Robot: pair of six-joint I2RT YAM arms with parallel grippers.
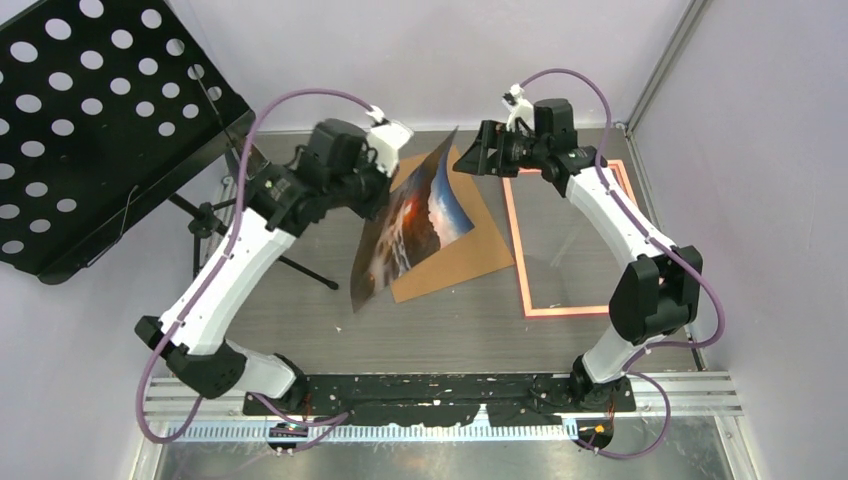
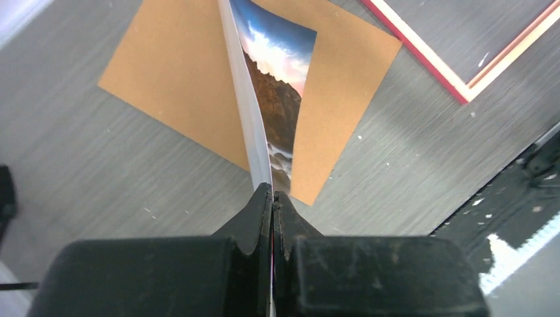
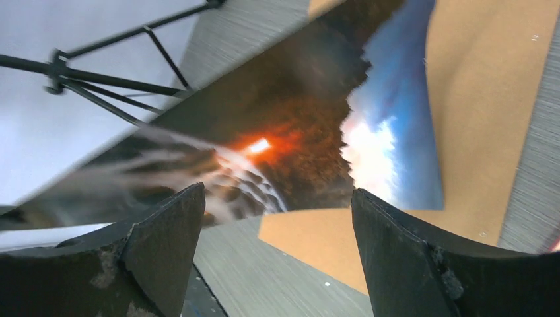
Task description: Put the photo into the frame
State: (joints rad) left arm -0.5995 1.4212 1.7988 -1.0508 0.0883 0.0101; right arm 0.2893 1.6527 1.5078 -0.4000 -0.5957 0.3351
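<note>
My left gripper (image 1: 388, 172) is shut on one edge of the photo (image 1: 415, 222), a glossy sunset print that it holds bowed and tilted above the table. In the left wrist view the jaws (image 2: 272, 191) pinch the print (image 2: 280, 99), with its white back (image 2: 241, 86) on the left. My right gripper (image 1: 468, 158) is open by the photo's far upper corner, not touching it. Its wrist view (image 3: 277, 198) shows the print (image 3: 277, 132) just beyond the spread fingers. The pink-orange frame (image 1: 517, 250) lies flat on the right, and one corner shows in the left wrist view (image 2: 422, 56).
A brown backing board (image 1: 465, 255) lies on the table under the photo; it also shows in the left wrist view (image 2: 178, 72) and the right wrist view (image 3: 489, 99). A black perforated music stand (image 1: 90, 130) stands at the far left, its legs (image 3: 112, 72) left of the print.
</note>
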